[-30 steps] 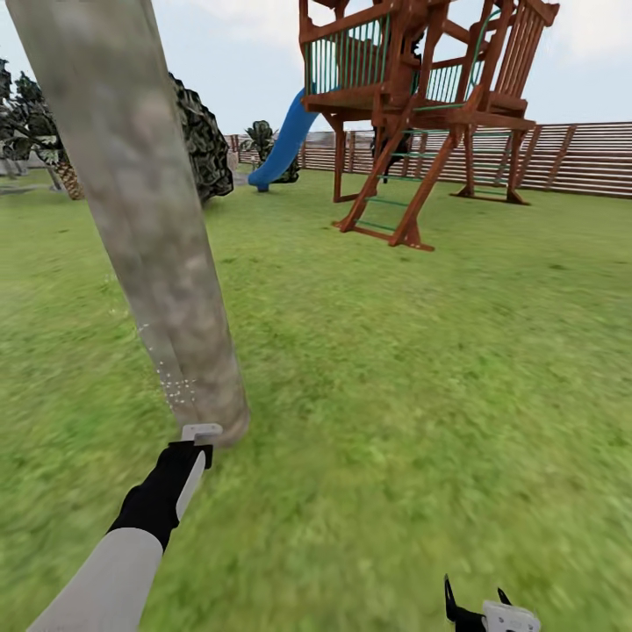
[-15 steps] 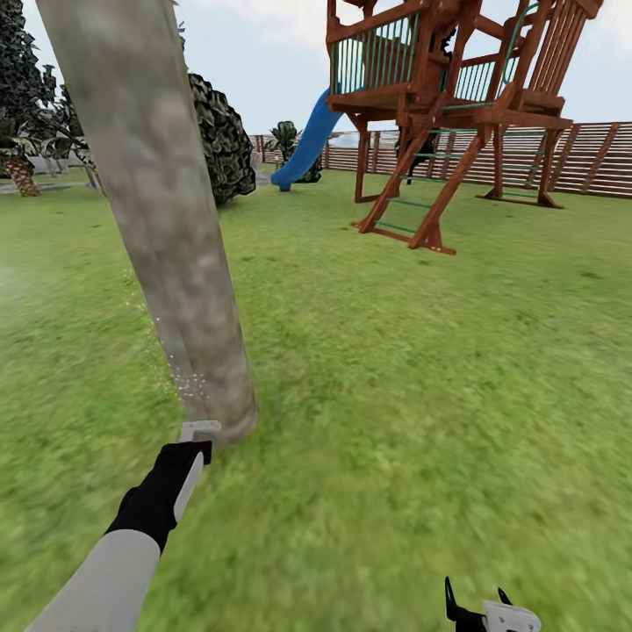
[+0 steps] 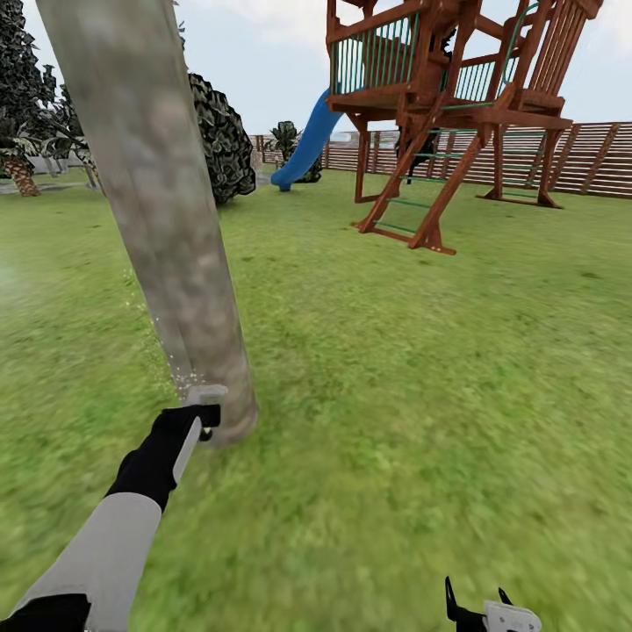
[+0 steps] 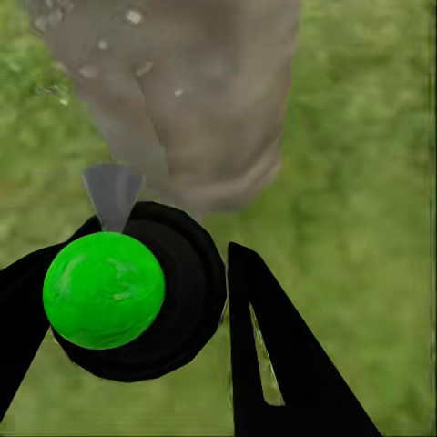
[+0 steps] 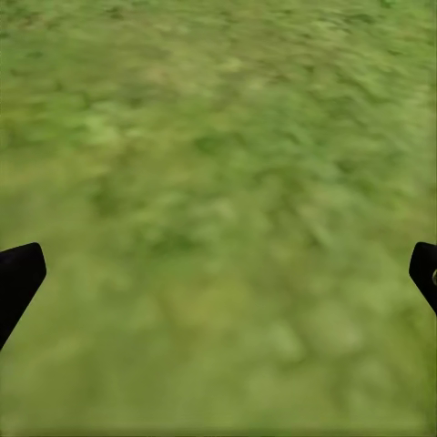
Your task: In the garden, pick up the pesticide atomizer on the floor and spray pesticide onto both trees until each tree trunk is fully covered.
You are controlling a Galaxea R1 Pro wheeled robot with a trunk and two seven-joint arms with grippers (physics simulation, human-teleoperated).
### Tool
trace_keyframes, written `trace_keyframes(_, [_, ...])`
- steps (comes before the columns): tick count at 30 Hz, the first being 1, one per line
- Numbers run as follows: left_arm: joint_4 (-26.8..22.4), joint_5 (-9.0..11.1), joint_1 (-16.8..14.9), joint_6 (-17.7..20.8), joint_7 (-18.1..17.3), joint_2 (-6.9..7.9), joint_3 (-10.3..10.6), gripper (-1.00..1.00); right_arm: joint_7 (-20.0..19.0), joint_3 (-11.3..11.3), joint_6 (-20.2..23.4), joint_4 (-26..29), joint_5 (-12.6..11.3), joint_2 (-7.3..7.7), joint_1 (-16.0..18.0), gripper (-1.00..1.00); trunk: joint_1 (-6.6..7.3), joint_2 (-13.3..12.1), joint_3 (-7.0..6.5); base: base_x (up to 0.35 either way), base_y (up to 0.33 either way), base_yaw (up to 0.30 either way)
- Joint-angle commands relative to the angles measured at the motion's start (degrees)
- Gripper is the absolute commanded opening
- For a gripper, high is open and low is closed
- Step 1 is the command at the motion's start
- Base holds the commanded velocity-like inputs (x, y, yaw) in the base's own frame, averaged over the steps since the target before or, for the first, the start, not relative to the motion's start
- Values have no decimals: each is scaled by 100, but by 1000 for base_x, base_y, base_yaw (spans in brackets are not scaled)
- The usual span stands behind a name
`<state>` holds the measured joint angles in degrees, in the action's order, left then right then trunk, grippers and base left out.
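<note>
Change: since half a second ago the left arm is lifting, so the sprayer head is now standing higher against the trunk base; grass, playset and fence are sitting where they were, so the camera is holding steady.
Left gripper (image 4: 137, 314): its black fingers (image 4: 273, 355) are clamping round the sprayer, one on each side of the black body.
Sprayer (image 3: 204, 397): it is being held in the left gripper, its pale grey head pointing at the foot of the trunk and sitting just beside the bark; from the left wrist its round green cap (image 4: 104, 289) is showing on a black collar, with a grey nozzle (image 4: 113, 193) aiming at the trunk.
Spray (image 3: 180, 373): tiny whitish specks are drifting along the left edge of the trunk, just above the sprayer head; a few pale flecks are also showing on the bark in the left wrist view.
Tree trunk (image 3: 154, 202): a thick grey-beige column with brownish patches is leaning slightly and meeting the grass close in front of the left gripper.
Lawn (image 3: 421, 369): blurry green grass is spreading all around.
Right gripper (image 3: 478, 607): it is hanging low at the bottom edge of the head view, well apart from the trunk; its two black fingertips (image 5: 18, 278) are spread wide over bare grass, grasping nothing.
Background: a wooden playset (image 3: 448, 96) with a blue slide (image 3: 305, 145) is standing before a brown slatted fence (image 3: 579, 154), and a dark bush (image 3: 219, 140) is sitting behind the trunk.
</note>
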<state>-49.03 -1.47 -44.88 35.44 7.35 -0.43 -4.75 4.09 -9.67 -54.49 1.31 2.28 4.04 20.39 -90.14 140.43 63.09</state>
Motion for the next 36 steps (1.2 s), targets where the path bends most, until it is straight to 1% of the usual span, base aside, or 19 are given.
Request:
trace_keyframes(1, [-1,-18,-47,13,-51,-27,3,-100,2,0,0,-1,0,0,0,100,0,0,0,0,0,0])
trace_keyframes(4, [-11,-35,-157,33,-100,86,84,-100,-2,0,0,1,0,0,0,100,0,0,0,0,0,0])
trace_keyframes(6, [-10,9,-203,58,-107,438,73,-100,-3,0,0,1,0,0,0,100,0,0,0,0,0,0])
trace_keyframes(7, [-13,-8,-210,64,-93,500,94,-100,-4,0,0,1,0,0,0,100,0,0,0,0,0,0])
trace_keyframes(9, [-94,-24,-214,89,-76,260,126,-100,-4,0,0,1,0,0,0,100,0,0,0,-161,0,0])
trace_keyframes(10, [-135,-32,-219,121,-68,118,227,-100,-4,0,0,0,0,0,0,100,0,0,0,-300,0,0])
trace_keyframes(12, [-298,-35,-241,203,-56,7,479,-100,-4,0,0,1,0,-2,0,100,0,0,0,-232,0,0])
trace_keyframes(16, [-728,-32,-254,556,-58,138,498,-100,-4,0,0,1,0,0,0,100,0,0,0,-26,0,0])
trace_keyframes(18, [-892,8,-250,589,-79,427,247,-100,-4,0,0,1,0,0,0,100,0,0,0,-2,0,0])
trace_keyframes(19, [-932,19,-244,597,-82,441,188,-100,-4,0,0,1,0,-1,0,100,0,0,0,0,0,0])
trace_keyframes(21, [-961,25,-254,645,-84,282,184,-100,-3,0,0,0,0,0,0,100,0,0,0,0,0,0])
trace_keyframes(23, [-969,-30,-403,812,-56,-140,184,-100,-3,0,0,1,0,0,0,100,0,0,0,0,0,0])
trace_keyframes(24, [-968,-42,-437,835,-52,-166,184,-100,-4,0,0,1,0,0,0,100,0,0,0,-7,0,0])
trace_keyframes(27, [-1101,-54,-434,870,-50,79,137,-100,-4,0,0,1,0,-4,0,100,0,0,0,-223,51,0])
trace_keyframes(28, [-1287,-41,-409,1012,-51,225,129,-100,-4,0,0,1,0,-3,0,100,0,0,0,-218,48,0])
trace_keyframes(29, [-1350,-44,-403,1167,-51,254,132,-100,-4,0,0,1,0,-4,0,100,0,0,0,-112,25,0])
trace_keyframes(31, [-1407,-36,-449,1329,-43,197,170,-100,-4,0,0,1,0,-1,0,100,0,0,0,-43,10,0])
trace_keyframes(33, [-1475,-49,-630,1393,-34,-8,183,-100,-3,0,0,1,0,-1,0,100,0,0,0,-8,2,0])
trace_keyframes(36, [-1562,-60,-700,1516,-25,26,158,-100,-4,0,0,1,-1,0,0,100,0,0,0,-1,0,0])
